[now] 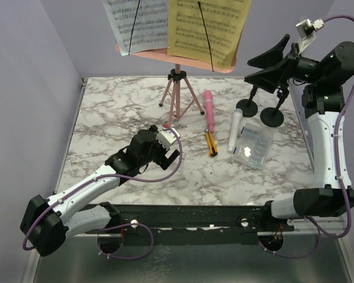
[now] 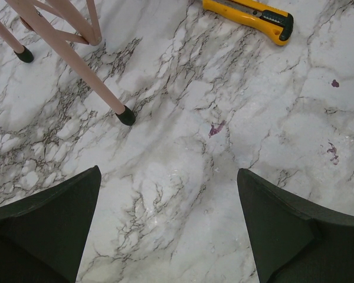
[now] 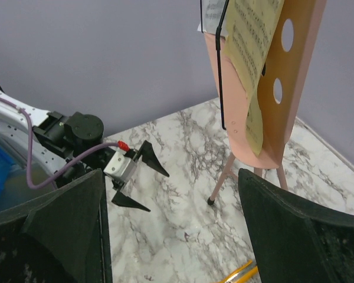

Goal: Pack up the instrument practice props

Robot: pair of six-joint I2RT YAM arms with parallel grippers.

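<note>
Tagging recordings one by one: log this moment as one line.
left fingers open, low by tripod | right fingers open, raised near mic mounts | pages on rack | microphones flat on table | nothing held

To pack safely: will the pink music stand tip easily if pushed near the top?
Probably yes: the wide rack sits high on a narrow tripod. Its thin legs look light, so it may slide. The pages likely flop.

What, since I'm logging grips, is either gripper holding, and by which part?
Nothing. The left gripper hangs open over the table beside the tripod foot; the right gripper is open in the air, facing the music stand.
</note>
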